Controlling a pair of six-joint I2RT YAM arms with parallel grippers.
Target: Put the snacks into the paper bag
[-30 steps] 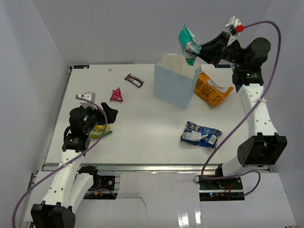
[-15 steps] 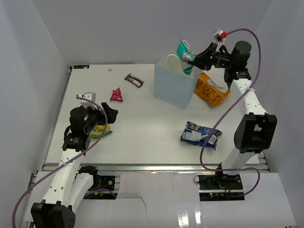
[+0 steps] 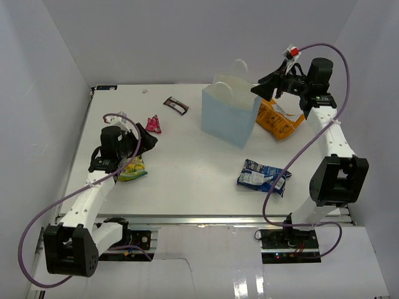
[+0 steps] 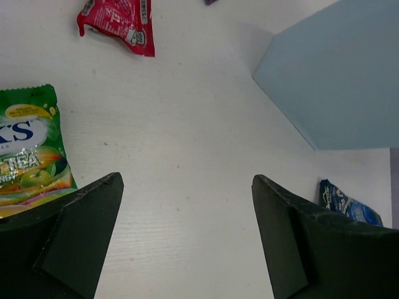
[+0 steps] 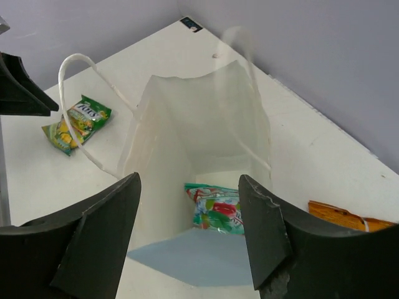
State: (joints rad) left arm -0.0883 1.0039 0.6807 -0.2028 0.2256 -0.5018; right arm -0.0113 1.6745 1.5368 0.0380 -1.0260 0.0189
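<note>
Right wrist view: the right hand [image 5: 188, 184], its 2 fingers spread and empty, hangs above the open mouth of the upright paper bag [image 5: 206, 118], on whose white floor the green-red packet [image 5: 215, 208] lies. Left hand [image 4: 187, 180], likewise spread and empty, hovers low over the tabletop [image 4: 187, 124] just beside the yellow-green packet [image 4: 28, 156], the red wrapper [image 4: 118, 22] lying farther off. Outside the paper bag lie 3 more snacks: orange packet [image 3: 277, 118] just beside its right wall, blue packet [image 3: 263, 176] nearer the arms, brown bar [image 3: 176, 104] at its left.
</note>
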